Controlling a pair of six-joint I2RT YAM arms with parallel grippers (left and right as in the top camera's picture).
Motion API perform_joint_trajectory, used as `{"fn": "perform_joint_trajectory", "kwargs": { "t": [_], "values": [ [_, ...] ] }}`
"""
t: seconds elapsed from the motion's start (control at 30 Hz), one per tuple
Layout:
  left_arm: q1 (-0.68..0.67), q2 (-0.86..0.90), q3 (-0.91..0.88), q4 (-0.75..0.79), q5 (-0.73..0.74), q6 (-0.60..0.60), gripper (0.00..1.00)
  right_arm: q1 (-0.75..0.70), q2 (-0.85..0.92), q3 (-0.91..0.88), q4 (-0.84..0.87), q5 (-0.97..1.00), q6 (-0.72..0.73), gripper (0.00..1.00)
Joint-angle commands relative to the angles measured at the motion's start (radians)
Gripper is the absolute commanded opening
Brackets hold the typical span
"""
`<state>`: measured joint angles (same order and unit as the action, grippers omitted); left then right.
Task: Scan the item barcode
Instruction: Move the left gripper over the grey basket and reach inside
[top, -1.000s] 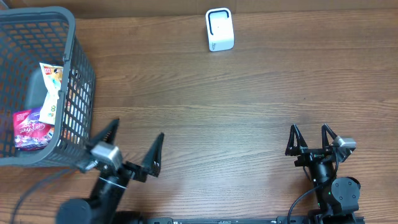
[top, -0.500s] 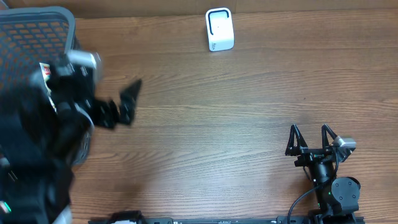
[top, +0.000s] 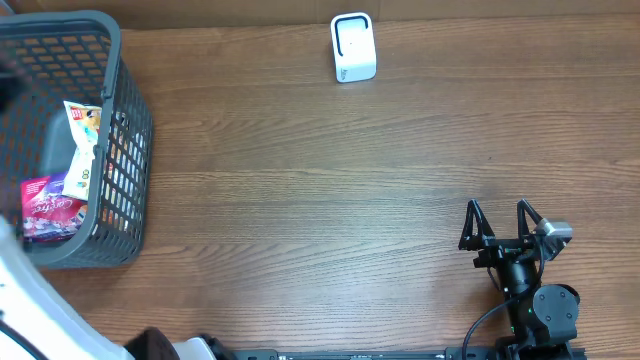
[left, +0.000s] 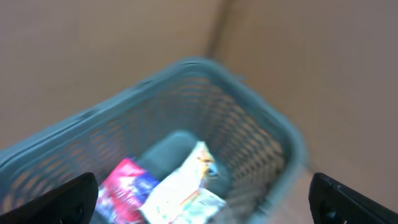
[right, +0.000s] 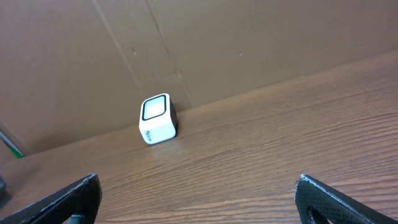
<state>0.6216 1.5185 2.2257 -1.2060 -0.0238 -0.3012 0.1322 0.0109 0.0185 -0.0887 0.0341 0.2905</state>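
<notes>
Two item packets lie in the grey mesh basket (top: 128, 150) at the left: a white packet (top: 80, 140) and a pink-purple packet (top: 50, 212). The blurred left wrist view looks down into the basket (left: 261, 118) at the pink packet (left: 127, 186) and the white packet (left: 186, 190). My left gripper (left: 205, 208) hangs open above them, holding nothing. Overhead, only a blurred white stretch of the left arm (top: 25, 300) shows. The white barcode scanner (top: 352, 47) stands at the table's far edge. My right gripper (top: 503, 226) rests open near the front right, facing the scanner (right: 157, 118).
A brown cardboard wall (right: 249, 43) runs behind the scanner along the table's far edge. The wooden tabletop (top: 330, 200) stretches between basket, scanner and right arm. The basket's rim (top: 60, 22) stands high above the table.
My left arm swung from the table's front up and left over the basket, leaving most of the overhead view. The right arm and the packets have not moved.
</notes>
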Motion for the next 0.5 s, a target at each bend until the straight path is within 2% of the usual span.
{"fn": "perform_joint_trajectory", "kwargs": {
  "t": [0.0, 0.1, 0.23, 0.47],
  "values": [
    [0.070, 0.063, 0.021, -0.025, -0.003, -0.138, 1.00, -0.003, -0.008, -0.011, 0.008, 0.013, -0.004, 1.00],
    [0.072, 0.127, 0.021, -0.055, 0.000, -0.066, 1.00, -0.003, -0.008, -0.011, 0.008, 0.013, -0.004, 1.00],
    [0.071, 0.226, 0.021, -0.073, 0.062, 0.087, 1.00, -0.003, -0.008, -0.011, 0.008, 0.013, -0.004, 1.00],
    [0.068, 0.405, 0.021, -0.126, 0.069, 0.179, 1.00, -0.003, -0.008, -0.011, 0.008, 0.013, -0.004, 1.00]
  ]
}}
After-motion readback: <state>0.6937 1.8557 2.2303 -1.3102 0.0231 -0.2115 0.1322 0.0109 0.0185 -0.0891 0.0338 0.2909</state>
